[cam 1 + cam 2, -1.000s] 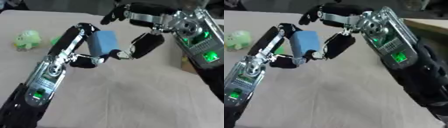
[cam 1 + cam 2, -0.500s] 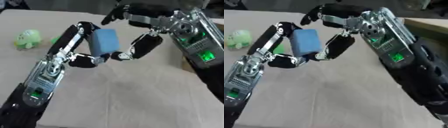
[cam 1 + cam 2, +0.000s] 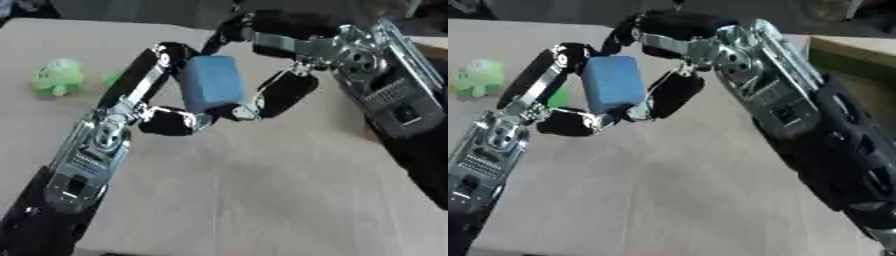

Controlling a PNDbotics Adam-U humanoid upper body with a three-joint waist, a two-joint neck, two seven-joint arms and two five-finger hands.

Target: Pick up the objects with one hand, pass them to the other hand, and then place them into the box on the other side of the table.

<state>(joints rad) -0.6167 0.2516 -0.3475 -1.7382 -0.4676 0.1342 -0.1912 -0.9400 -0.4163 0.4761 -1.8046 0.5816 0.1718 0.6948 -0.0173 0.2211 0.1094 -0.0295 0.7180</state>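
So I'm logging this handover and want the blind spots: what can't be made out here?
- Blue block: the face toward the left robot hand is hidden in both views.
- Right robot hand: blur hides whether it touches the block.
- Green toy: blurred, details unreadable.
- Box: cut off by the right eye view's right edge.

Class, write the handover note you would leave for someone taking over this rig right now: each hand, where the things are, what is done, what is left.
Left hand: fingers curled round the blue rectangular block, holding it above the table.
Right hand: fingers also on the block, from its other side; the pass is under way, with both hands in contact.
Green toy figure: lies on the beige table at the far left, untouched.
Wooden box: at the right edge, only partly in view.
Done: block picked up and brought to the other hand.
Left: finish the pass, place the block into the box, then probably the toy.
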